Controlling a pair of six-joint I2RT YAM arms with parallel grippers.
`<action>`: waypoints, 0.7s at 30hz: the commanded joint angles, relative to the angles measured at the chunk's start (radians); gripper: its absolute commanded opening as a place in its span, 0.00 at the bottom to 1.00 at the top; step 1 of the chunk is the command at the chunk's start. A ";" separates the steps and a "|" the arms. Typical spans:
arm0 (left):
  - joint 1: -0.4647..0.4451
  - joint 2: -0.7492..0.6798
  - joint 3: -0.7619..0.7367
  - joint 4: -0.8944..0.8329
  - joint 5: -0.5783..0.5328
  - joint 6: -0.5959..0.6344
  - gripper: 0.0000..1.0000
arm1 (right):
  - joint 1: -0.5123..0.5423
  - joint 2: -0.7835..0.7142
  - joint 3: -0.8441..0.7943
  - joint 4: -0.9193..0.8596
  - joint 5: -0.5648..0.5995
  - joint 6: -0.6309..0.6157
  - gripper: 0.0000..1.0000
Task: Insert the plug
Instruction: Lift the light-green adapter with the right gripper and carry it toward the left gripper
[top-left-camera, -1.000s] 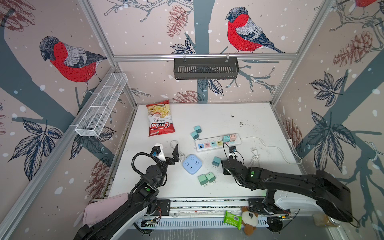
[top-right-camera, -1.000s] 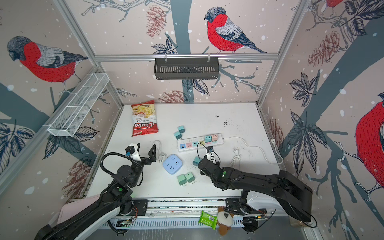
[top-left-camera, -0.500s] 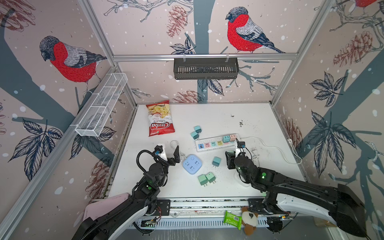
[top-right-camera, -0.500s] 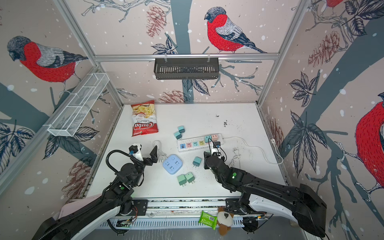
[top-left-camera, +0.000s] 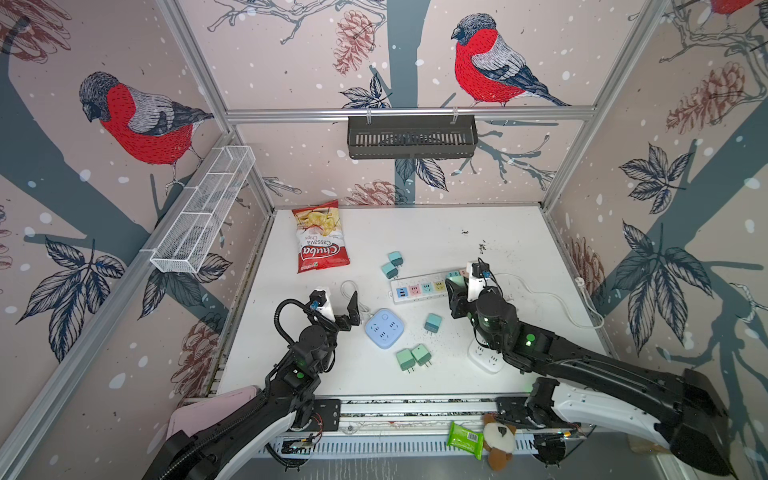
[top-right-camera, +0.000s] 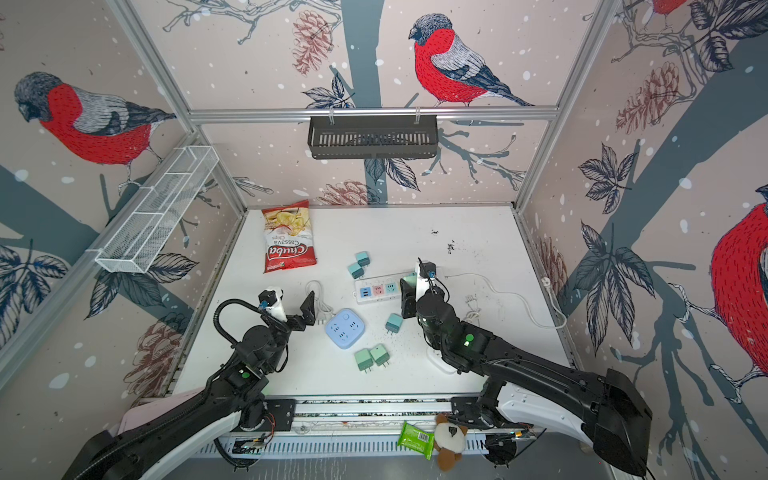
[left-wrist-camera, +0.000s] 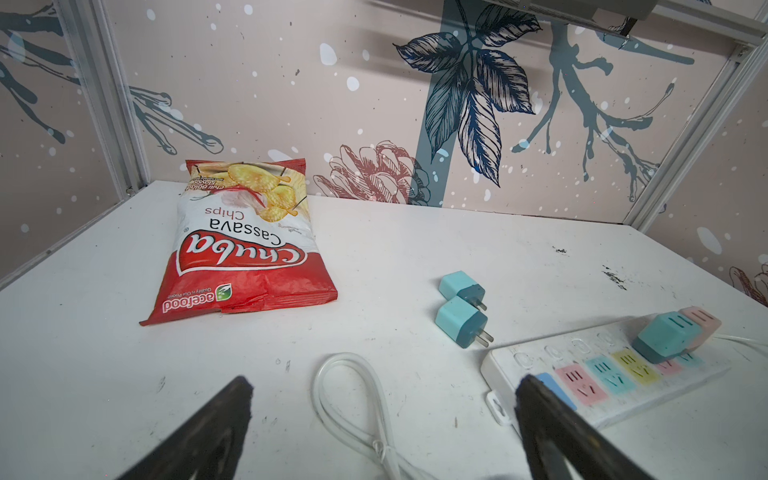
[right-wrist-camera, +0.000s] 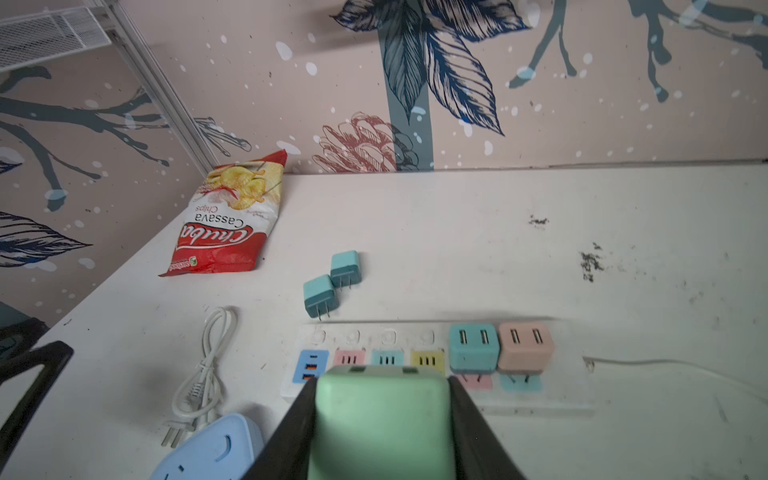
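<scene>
right gripper (top-right-camera: 409, 291) clamps a pale green cube plug (top-right-camera: 409, 283) over the white power strip with coloured sockets (top-right-camera: 376, 289) | left gripper (top-right-camera: 293, 309) spread wide, near the light blue square socket block (top-right-camera: 345, 328)

The green plug (right-wrist-camera: 382, 415) is moulded in smooth matt plastic; the chip bag (left-wrist-camera: 245, 257) is made of glossy film; the bench (top-left-camera: 415, 232) is scuffed.

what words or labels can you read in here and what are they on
"Chuba": chip bag
"Cassava Chips": same bag
"acefood": same bag
Flavour line and small slogan on the bag: too small to read with certainty
Green packet: barcode and print too small to read
Power strip: no readable lettering
</scene>
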 joint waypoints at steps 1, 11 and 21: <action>0.003 0.018 -0.007 0.052 -0.022 -0.010 0.98 | -0.008 0.010 0.092 0.124 -0.061 -0.229 0.07; 0.003 0.041 0.115 -0.135 0.017 -0.055 0.98 | -0.113 -0.036 -0.118 0.443 -0.211 -0.371 0.06; 0.002 -0.140 0.366 -0.432 0.118 -0.229 0.98 | 0.009 0.011 -0.089 0.464 -0.254 -0.442 0.05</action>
